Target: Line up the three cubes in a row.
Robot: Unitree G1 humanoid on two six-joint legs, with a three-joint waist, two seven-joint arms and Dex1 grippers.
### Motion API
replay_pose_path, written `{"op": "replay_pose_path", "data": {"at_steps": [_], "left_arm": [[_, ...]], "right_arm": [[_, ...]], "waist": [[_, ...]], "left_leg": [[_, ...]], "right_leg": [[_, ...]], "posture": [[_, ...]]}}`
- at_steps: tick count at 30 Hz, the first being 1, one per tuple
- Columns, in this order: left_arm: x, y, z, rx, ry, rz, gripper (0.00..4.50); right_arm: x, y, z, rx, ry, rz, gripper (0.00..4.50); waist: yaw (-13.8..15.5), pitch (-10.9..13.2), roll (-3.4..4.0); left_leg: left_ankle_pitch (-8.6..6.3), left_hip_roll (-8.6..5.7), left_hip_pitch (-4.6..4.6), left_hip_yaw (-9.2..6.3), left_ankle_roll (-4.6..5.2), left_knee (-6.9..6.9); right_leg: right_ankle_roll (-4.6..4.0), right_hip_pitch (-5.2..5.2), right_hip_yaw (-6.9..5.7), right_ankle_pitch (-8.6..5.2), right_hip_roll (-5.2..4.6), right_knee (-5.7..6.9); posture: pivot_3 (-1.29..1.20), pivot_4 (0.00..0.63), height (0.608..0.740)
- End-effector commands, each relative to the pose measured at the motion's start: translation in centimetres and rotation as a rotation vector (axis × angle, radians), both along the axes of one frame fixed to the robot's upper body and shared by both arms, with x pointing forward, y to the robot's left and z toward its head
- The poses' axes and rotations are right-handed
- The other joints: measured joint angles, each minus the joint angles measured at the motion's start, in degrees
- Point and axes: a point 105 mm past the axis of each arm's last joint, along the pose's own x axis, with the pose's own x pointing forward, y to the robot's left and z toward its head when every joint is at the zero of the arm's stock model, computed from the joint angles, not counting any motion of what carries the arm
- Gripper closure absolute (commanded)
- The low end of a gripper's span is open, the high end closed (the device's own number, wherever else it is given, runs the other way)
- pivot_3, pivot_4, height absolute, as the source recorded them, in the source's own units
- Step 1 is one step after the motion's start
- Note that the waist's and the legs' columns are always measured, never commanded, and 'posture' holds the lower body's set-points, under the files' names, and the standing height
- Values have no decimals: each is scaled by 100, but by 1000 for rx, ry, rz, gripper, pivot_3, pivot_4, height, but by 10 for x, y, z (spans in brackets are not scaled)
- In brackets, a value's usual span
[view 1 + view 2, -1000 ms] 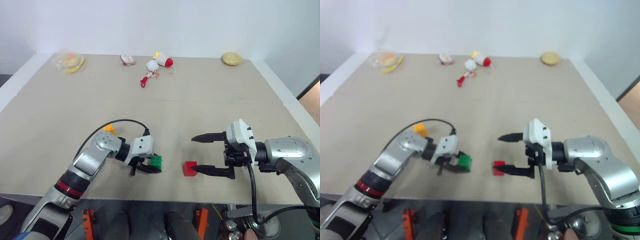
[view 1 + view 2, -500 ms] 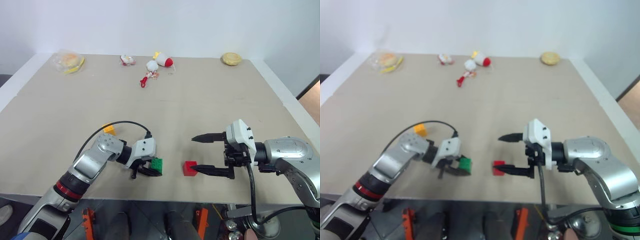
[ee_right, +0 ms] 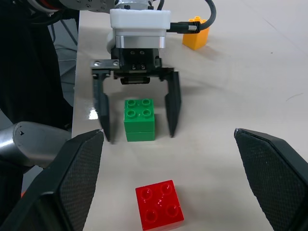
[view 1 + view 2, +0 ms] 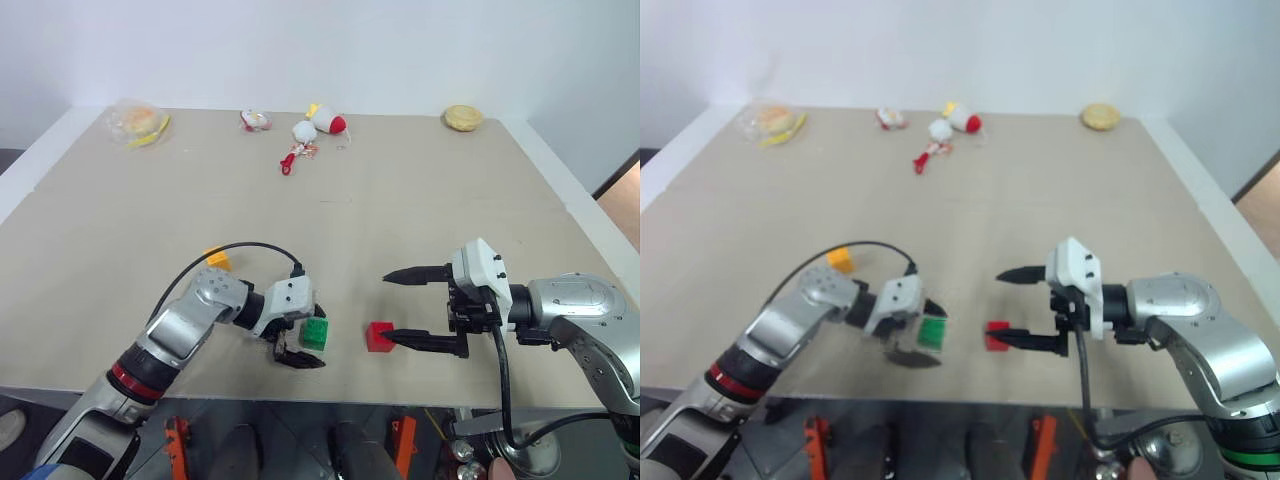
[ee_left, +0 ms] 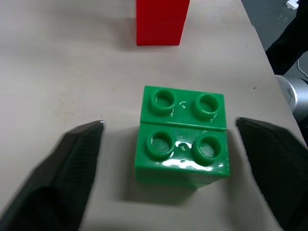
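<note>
A pale beige counter [image 4: 400, 200] runs back to a white wall. Near its front edge, the left gripper [image 4: 300, 343] has its two black fingers spread wide. The green cube [image 4: 314, 333] sits studs-up on the counter in the gap between them. In the left wrist view the green cube [image 5: 183, 139] lies midway between the fingers with bare counter on both sides, touching neither. The right wrist view shows the same: the left gripper [image 3: 138, 120] straddles the cube with a clear gap at each finger.

The red cube [image 4: 379, 336] rests on the counter just past the green one, between the two grippers. The right gripper [image 4: 404, 308] points toward the left one, its fingers spread apart and holding nothing. Its nearer finger tip lies just beside the red cube; whether it touches cannot be told. In the right wrist view the red cube [image 3: 159, 205] sits between the right gripper's spread fingers, nearer than the green cube.

The yellow-orange cube [image 4: 216, 259] stands behind the left arm, well apart from the gripper and the other two cubes.
</note>
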Motion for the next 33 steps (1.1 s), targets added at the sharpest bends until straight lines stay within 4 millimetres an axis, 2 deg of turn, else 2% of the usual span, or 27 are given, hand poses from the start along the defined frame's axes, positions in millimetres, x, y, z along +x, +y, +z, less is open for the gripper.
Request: {"op": "replay_pose_path", "data": {"at_steps": [1, 5, 7, 9, 11, 12, 15, 17, 20, 25, 33], "left_arm": [[3, 2, 33, -112, -34, 19, 38], [20, 16, 73, -265, -53, 164, 38], [42, 31, 93, -355, -143, 341, 38], [58, 50, 106, -422, -203, 513, 38], [63, 67, 104, -444, -217, 634, 38], [61, 75, 97, -426, -211, 659, 38], [52, 89, 78, -367, -188, 662, 38], [54, 110, 68, -310, -191, 674, 38], [62, 131, 74, -297, -210, 663, 38], [73, 147, 88, -311, -211, 621, 38], [93, 171, 60, -90, -142, 539, 38]], "right_arm": [[0, -1, 9, 30, -20, 6, 0], [2, 4, 22, 106, -30, 15, 0], [8, 11, 29, 157, -57, 7, 0], [14, 18, 35, 208, -81, -3, 0], [19, 25, 38, 242, -83, 5, 0], [22, 28, 38, 253, -82, 10, 0], [27, 35, 37, 268, -72, 31, 0], [30, 39, 35, 258, -62, 61, 0], [35, 42, 36, 256, -63, 78, 0], [36, 45, 35, 257, -59, 93, 0], [32, 45, 29, 246, -55, 79, 0]], "waist": [[0, 0, 0], [-4, 1, 0], [-5, 1, 0], [-10, 0, 0], [-12, 0, 0], [-5, 0, 0], [-4, 0, 0], [11, 1, -1], [15, 1, -1], [11, 1, -2], [6, 1, -1]], "left_leg": [[0, 0, 0, 0, 0, 0], [0, 2, 1, -1, 0, 0], [0, 4, 2, -3, 0, 1], [0, 4, 4, -3, 1, 1], [0, 4, 6, -4, 0, 2], [0, 3, 6, -3, 0, -1], [-1, 3, 7, 1, -2, -11], [-1, 2, -4, -3, -2, -13], [-1, 3, -3, -5, -2, -13], [0, 2, -4, 2, -3, -4], [-1, 5, -8, 1, -3, -23]], "right_leg": [[0, 0, 0, 0, 0, 0], [0, -1, -1, 0, 2, 1], [0, 0, -3, 1, 4, 1], [3, 2, -3, 3, 4, 1], [5, 5, -3, 5, 4, 1], [5, 5, -1, 5, 4, 1], [10, 3, 2, 1, 3, 0], [9, -5, -4, 0, 3, 0], [-6, -7, -9, -3, 3, 0], [-5, -3, -11, -2, -4, -1], [-13, -15, -14, -11, 3, 2]], "posture": [[0, 150, 736], [0, 150, 736], [0, 150, 736], [0, 150, 736], [0, 150, 736], [0, 150, 736], [0, 150, 736], [0, 150, 736], [0, 150, 736], [0, 150, 736], [0, 150, 736]]}}
